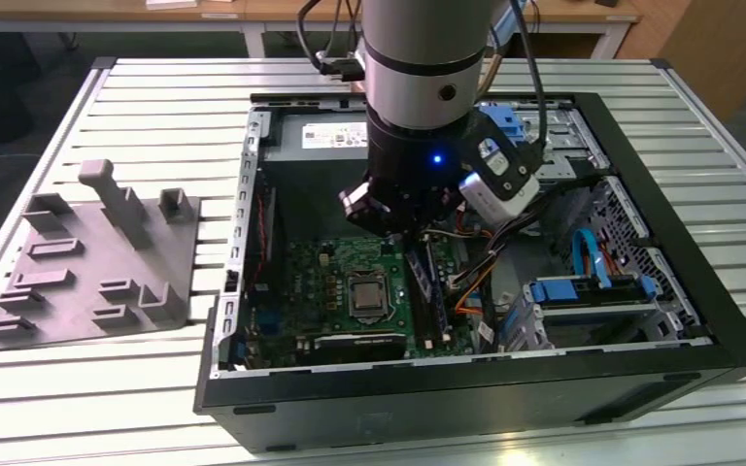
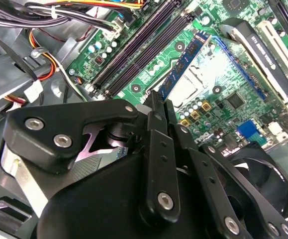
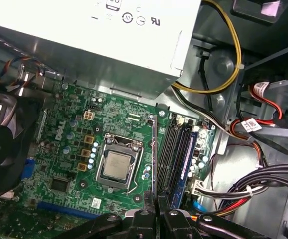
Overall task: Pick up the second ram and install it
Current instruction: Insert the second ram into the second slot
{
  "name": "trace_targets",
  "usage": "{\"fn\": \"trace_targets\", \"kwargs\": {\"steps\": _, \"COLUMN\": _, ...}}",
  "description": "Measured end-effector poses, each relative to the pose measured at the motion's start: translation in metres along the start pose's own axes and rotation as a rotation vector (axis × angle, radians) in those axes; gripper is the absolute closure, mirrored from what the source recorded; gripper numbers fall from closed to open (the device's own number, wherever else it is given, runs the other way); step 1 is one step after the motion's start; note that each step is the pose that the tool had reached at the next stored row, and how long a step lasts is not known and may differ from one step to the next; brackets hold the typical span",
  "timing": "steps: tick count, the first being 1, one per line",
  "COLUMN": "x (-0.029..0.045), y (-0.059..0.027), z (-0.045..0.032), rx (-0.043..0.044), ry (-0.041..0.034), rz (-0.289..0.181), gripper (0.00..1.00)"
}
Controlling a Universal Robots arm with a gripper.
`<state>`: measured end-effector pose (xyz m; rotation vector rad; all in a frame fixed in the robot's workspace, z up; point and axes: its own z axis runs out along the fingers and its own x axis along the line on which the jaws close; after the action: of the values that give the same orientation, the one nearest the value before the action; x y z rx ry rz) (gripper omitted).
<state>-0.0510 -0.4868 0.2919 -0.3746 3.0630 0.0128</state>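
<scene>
Slatted white tabletop (image 1: 114, 388) carries an open computer case (image 1: 684, 320). Pincer (image 3: 155, 208) pinches the second ram (image 3: 154, 157) edge-on (for lowering) just beside the slots (image 3: 172, 154), above the motherboard (image 3: 69, 164).

Print check, little legible enough to transcribe.

- Power supply (image 1: 334, 136), at 12 o'clock from the processor socket (image 1: 368, 291) in the exterior view: white label, lines of fine print, unreadable.
- Same label (image 3: 134, 17) in the first wrist view: a few dark round marks and symbols, cut off by the frame edge.
- Motherboard (image 3: 74, 164): white silkscreen lettering, one logo-like mark (image 3: 44, 132) and a small white sticker (image 3: 96, 202); the mark reads "DELL", other characters not resolvable.
- Red cable (image 3: 263, 92): white tag (image 3: 250, 124) with dark print, unreadable.
- Second ram (image 2: 183, 64), clamped in the gripper (image 2: 159, 99): tiny marks on the board, not legible.
</scene>
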Motion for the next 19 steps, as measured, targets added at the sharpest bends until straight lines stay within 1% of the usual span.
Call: {"fn": "trace_targets", "kwargs": {"steps": 19, "x": 0.0, "y": 0.0, "z": 0.0004, "rx": 0.0055, "ry": -0.0001, "rz": 0.097, "gripper": 0.86}}
